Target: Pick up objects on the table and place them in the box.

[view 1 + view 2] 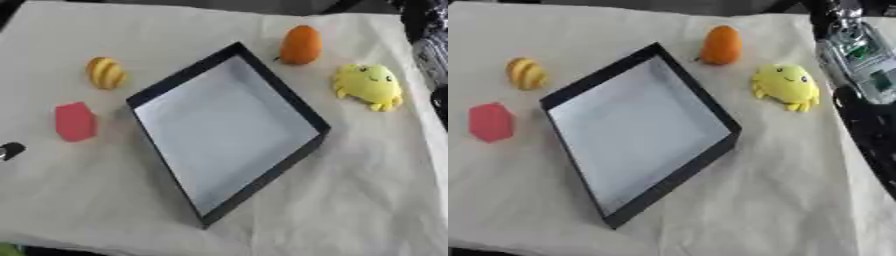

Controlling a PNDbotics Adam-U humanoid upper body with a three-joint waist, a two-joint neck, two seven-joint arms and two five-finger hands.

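The box (186, 76) lies in the middle of the table, black-walled with a white floor and nothing inside. An orange egg-shaped object (301, 44) stands just beyond its far corner. A yellow plush toy (369, 85) lies to its right. Left of the box are a yellow striped object (106, 72) and a red hexagonal block (74, 121). Only a small black tip of my left hand (10, 150) shows at the left edge, below the red block. My right hand (857, 55), silver and black, stands at the right edge beside the plush toy, touching nothing.
A beige cloth (350, 190) covers the whole table, wrinkled toward the near side. The table's near edge runs along the bottom of the left eye view. Dark gear sits past the far right corner.
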